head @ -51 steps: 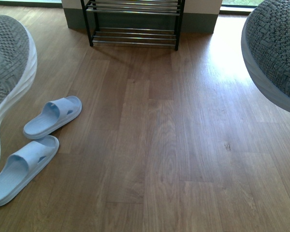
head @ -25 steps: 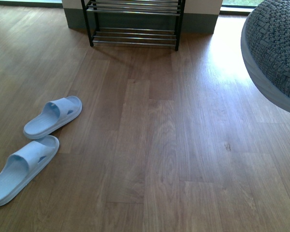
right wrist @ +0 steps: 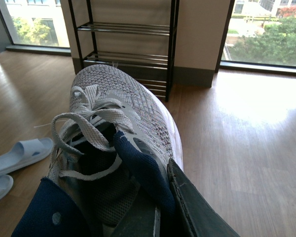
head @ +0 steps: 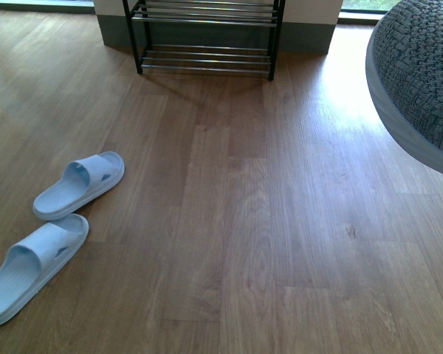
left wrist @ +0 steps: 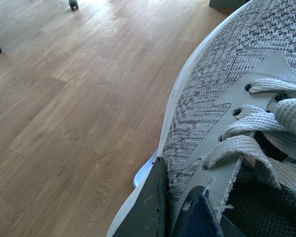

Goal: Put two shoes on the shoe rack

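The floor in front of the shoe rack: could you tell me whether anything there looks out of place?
Only the two light blue slippers: they lie loose on the floor to the left, well short of the shoe rack, staggered one behind the other. Nothing looks spilled or damaged.

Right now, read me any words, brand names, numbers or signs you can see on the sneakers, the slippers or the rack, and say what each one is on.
No text can be read in any view.
Grey sneaker: no logo or label shows.
Other grey sneaker: none shows.
Blue slippers: plain.
Shoe rack: bare bars, no sign.
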